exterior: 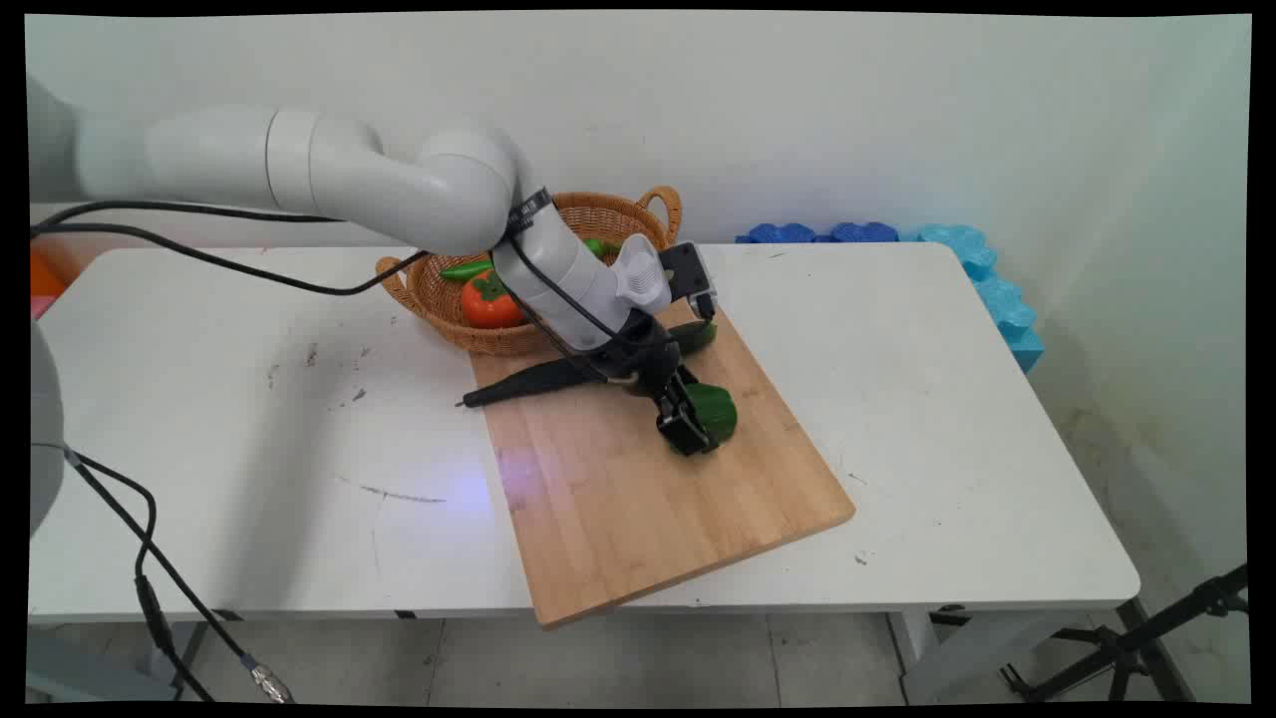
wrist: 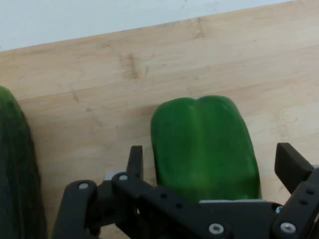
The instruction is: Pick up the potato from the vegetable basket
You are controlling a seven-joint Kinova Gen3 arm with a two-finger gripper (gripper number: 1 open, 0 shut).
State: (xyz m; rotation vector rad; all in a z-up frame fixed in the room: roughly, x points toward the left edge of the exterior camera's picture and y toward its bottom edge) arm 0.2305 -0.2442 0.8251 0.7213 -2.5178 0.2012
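The black two-finger gripper (exterior: 695,431) is down at the wooden cutting board (exterior: 638,499), its fingers spread wide to either side of a green bell pepper (wrist: 203,149). In the hand view the left fingertip (wrist: 135,160) stands just beside the pepper's flank and the right fingertip (wrist: 291,165) sits clear of the other side, so the gripper straddles the pepper without clamping it. The pepper is glossy and smooth, blocky in shape with a shallow crease down its middle, and it lies on the board's upper half.

Just beside the pepper lies a dark green cucumber (wrist: 17,174), long, matte and slightly pebbled; in the main view its end shows behind the wrist. The board is a pale rectangular slab with fine straight grain, set at an angle, one corner reaching past the near edge of the white table (exterior: 249,419). The cucumber's dark, tapered other end lies across the board's upper left edge, its tip on the table.

Behind the board stands a round woven wicker basket (exterior: 449,299) with loop handles, holding an orange persimmon (exterior: 490,300) with a green leafy cap and some green vegetables (exterior: 467,269). Blue foam blocks (exterior: 957,269) with scalloped edges lie along the wall.
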